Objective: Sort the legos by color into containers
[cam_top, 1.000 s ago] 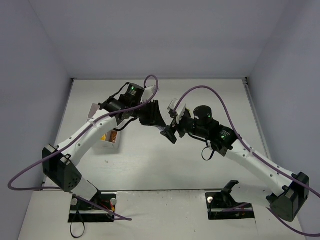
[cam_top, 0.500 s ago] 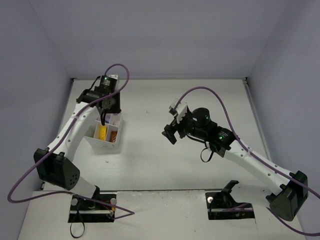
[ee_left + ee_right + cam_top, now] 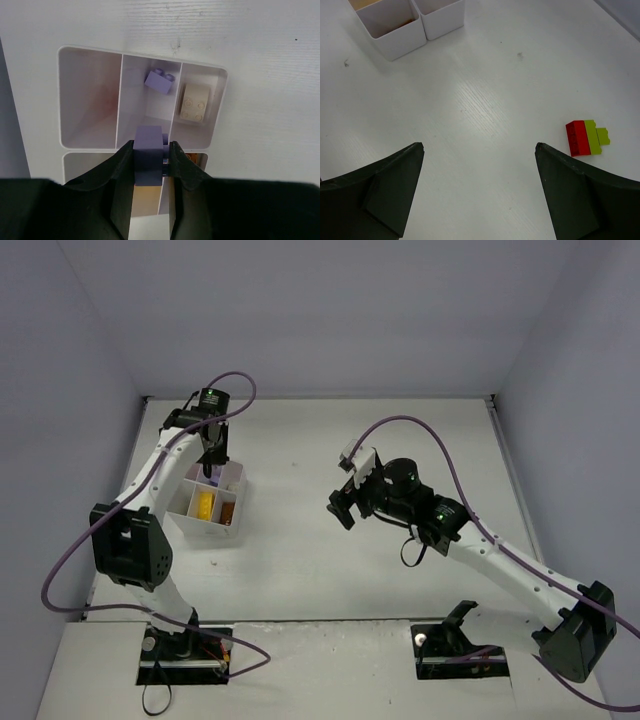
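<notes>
Top external, left arm (image 3: pixel 160 475): reaches up the table's left side, bends at the far end, and its wrist points down over the far part of the tray (image 3: pixel 205 530).
Left gripper (image 3: pixel 149 159): clenched on a lilac brick (image 3: pixel 148 144), held over the near edge of the middle cell.
Middle cell: second lilac brick (image 3: pixel 160 81) lies at its far end.
Next cell right: beige brick (image 3: pixel 195 102).
Near cells, top view: yellow brick (image 3: pixel 204 503), orange brick (image 3: pixel 228 510).
Right arm (image 3: pixel 500 560): stretched toward mid-table, wrist tilted down, well apart from the tray.
Right gripper (image 3: pixel 479 150): released, jaws wide, nothing between.
Table (image 3: pixel 470 100): red brick (image 3: pixel 577 139) and green brick (image 3: pixel 595 136) touching, to the right in the right wrist view.
</notes>
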### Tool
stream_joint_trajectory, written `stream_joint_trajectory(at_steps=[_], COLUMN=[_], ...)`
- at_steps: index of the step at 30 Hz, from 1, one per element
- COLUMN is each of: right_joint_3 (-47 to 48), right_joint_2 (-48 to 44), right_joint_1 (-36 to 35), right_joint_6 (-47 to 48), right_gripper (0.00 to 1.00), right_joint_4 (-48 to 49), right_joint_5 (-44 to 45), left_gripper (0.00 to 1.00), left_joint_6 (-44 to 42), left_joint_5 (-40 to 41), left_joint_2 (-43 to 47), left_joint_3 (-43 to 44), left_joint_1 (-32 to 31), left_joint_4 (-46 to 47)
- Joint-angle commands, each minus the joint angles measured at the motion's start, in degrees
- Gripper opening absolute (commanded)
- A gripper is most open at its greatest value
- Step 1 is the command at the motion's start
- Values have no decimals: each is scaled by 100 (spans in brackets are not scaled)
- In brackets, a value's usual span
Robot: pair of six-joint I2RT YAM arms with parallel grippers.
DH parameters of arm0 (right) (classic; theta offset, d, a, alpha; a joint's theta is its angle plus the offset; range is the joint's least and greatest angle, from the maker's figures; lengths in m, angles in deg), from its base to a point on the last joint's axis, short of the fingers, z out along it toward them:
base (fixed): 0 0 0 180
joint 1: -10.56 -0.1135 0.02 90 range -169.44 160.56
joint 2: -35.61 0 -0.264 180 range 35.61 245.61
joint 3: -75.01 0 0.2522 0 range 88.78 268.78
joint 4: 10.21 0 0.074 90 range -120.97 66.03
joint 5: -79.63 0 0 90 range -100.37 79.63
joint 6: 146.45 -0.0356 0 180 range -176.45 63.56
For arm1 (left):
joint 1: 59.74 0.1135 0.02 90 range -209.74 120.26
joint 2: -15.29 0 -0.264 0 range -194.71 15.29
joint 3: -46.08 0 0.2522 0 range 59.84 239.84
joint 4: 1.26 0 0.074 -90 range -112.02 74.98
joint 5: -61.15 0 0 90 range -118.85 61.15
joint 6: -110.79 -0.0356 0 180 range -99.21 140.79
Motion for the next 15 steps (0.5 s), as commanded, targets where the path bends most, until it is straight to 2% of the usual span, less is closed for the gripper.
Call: stream_joint_trajectory(at_steps=[1,15], right_joint_3=[-57,-49], right_joint_2=[-150,0], right_joint_1=[40,76], right_joint_6=[-5,-40], right_gripper=[90,90], right_joint_4=[191,156], right_joint_5=[181,225], left_gripper=[11,13], left_joint_6=[-177,-221], left_joint_5=[207,198], left_joint_2=[124,-201], left_joint_3=[330,356], left_joint_1=[102,155], left_joint_4=[136,259])
